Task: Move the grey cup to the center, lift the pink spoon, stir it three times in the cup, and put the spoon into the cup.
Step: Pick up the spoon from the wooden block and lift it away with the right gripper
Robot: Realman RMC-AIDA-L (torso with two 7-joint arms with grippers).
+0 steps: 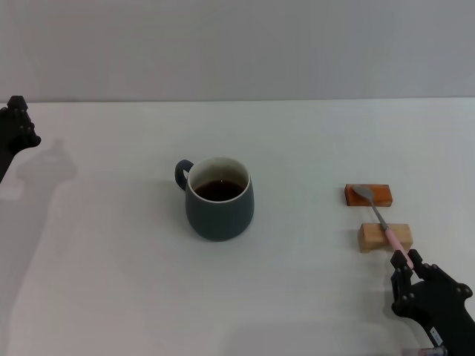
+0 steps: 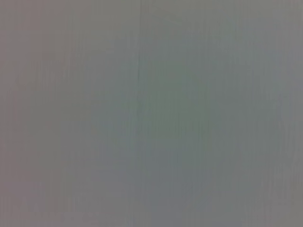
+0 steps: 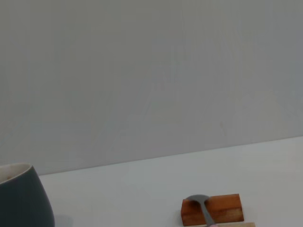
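One step looks done, since the grey cup sits mid-table, so lifting is next: the right gripper seems closed on the pink spoon handle's tip, while the left gripper idles far left.

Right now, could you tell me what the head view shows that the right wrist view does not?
Only the head view shows the right gripper at the pink spoon handle's end, the left gripper parked far left, and the light block. The right wrist view adds nothing of its own. Both show the grey cup and the orange-brown block under the spoon's bowl.
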